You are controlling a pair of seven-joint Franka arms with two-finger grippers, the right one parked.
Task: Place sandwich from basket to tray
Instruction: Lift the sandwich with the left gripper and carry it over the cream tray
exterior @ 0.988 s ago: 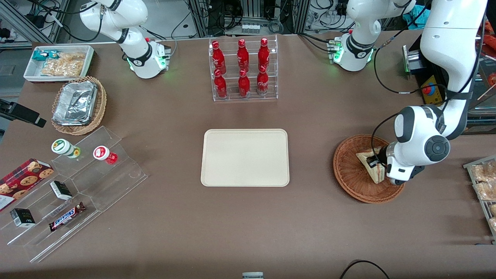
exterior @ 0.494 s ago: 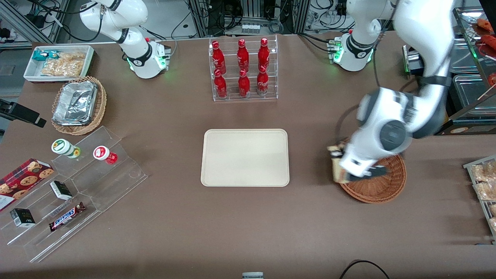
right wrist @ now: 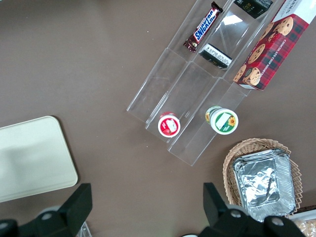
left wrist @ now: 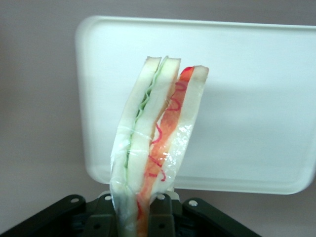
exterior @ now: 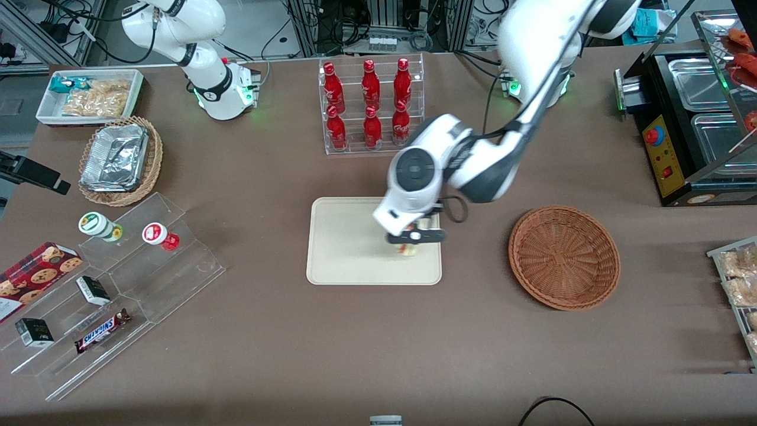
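front view: gripper (exterior: pixel 409 244) above tray (exterior: pixel 343 242), on the basket (exterior: pixel 563 257) side
fingers: pinching sandwich (left wrist: pixel 155 148), wrapped, held off the tray
basket: on tabletop (exterior: pixel 378 343)

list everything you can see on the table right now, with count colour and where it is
sandwich: 1, pale bread with red and green filling, held above the tray
tray: 1, beige, table centre
basket: 1, reddish-brown wicker, toward the working arm's end
bottles: 6, red, in a clear rack farther from the camera than the tray
foil trays: silver stack, in a tan basket toward the parked arm's end
white bin: 1, holding snacks, beside that tan basket
clear stepped stand: 1, holding cups, small boxes and a candy bar
cookie box: 1, red, beside the stand
gripper: 1, black, over the tray, shut on the sandwich
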